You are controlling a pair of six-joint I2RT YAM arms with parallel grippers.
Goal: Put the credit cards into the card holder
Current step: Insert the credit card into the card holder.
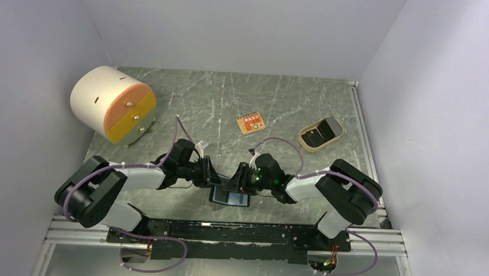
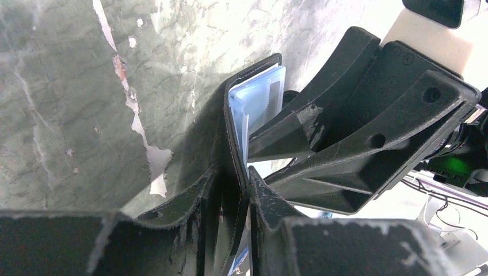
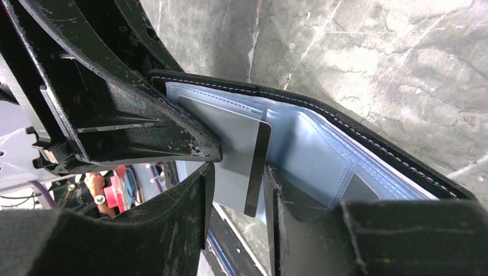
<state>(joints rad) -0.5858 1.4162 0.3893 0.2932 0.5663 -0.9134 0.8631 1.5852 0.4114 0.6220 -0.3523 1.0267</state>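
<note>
White-and-black arms (image 1: 137, 177) bear purple cables (image 1: 279, 141), green lights (image 1: 259, 174), a scuffed black right gripper (image 3: 237, 172).

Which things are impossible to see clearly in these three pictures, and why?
- Right wrist view: thin grey card lies inside right claw; contact unclear.
- Left wrist view: left claw hides the lower part of the small black folding wallet.
- Top view: both claws cover the wallet's upper edge; cards hard to make out there.
- Top view: contents of tan oval tray too small.

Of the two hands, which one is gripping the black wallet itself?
The left hand: it pinches the black wallet by its cover edge. The right hand only straddles a grey card.
</note>
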